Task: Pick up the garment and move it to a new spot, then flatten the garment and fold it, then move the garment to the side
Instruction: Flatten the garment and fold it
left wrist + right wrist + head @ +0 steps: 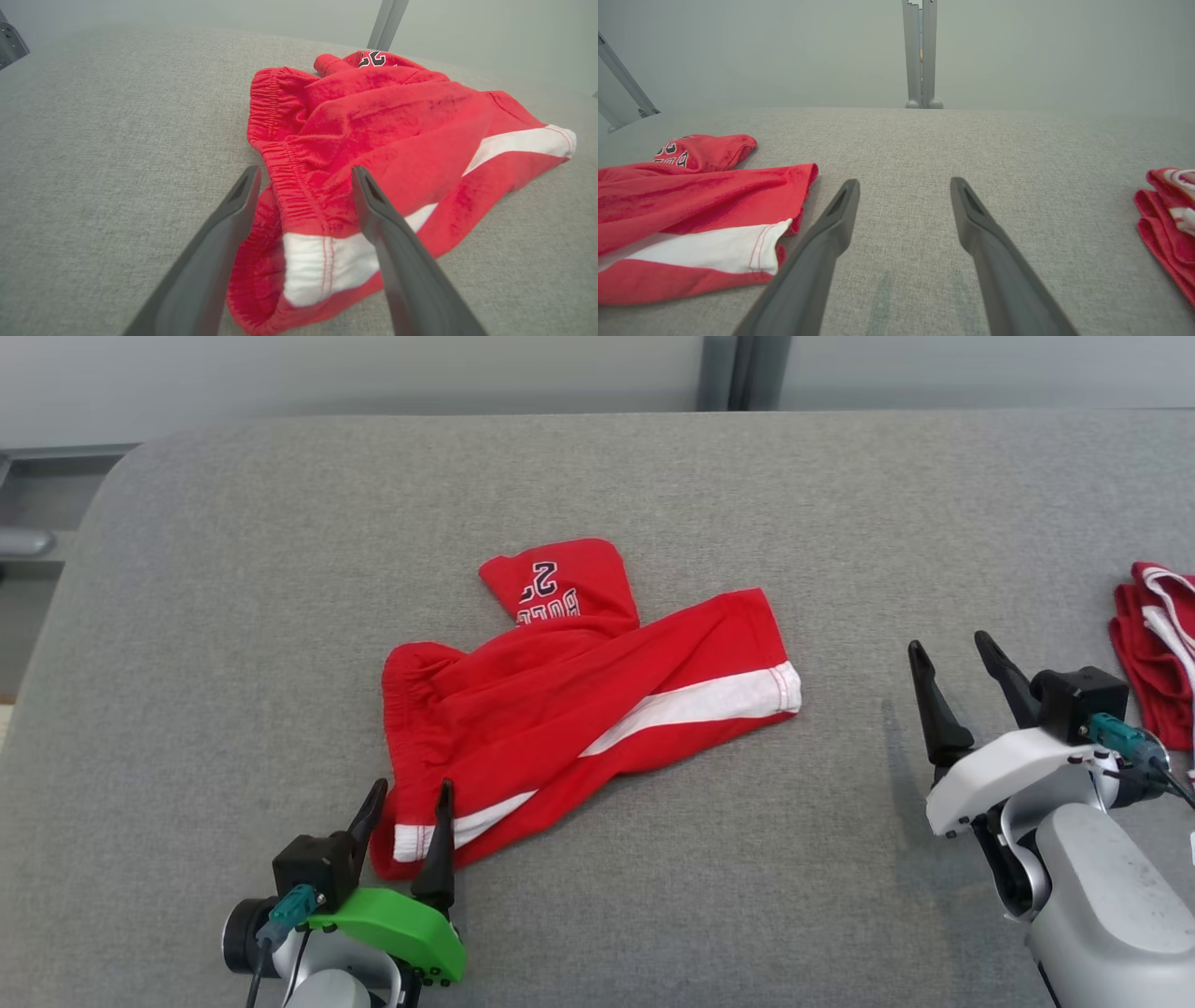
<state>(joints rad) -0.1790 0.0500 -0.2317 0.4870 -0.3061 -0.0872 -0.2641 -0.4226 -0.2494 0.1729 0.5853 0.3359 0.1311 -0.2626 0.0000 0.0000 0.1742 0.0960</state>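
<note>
The garment (569, 700) is a pair of red shorts with a white stripe, lying crumpled in the middle of the grey surface, one printed leg end folded back at the far side. My left gripper (408, 795) is open at its near left corner, its fingers straddling the white-banded hem (322, 261) without closing on it. To the right of the garment (691, 219), my right gripper (954, 655) stands open over bare fabric with nothing between its fingers (831, 233).
A second red and white cloth (1158, 644) lies folded at the right edge of the grey padded surface (233, 616). A grey upright post (920, 51) stands behind the far edge. Bare surface stretches left and ahead of the garment.
</note>
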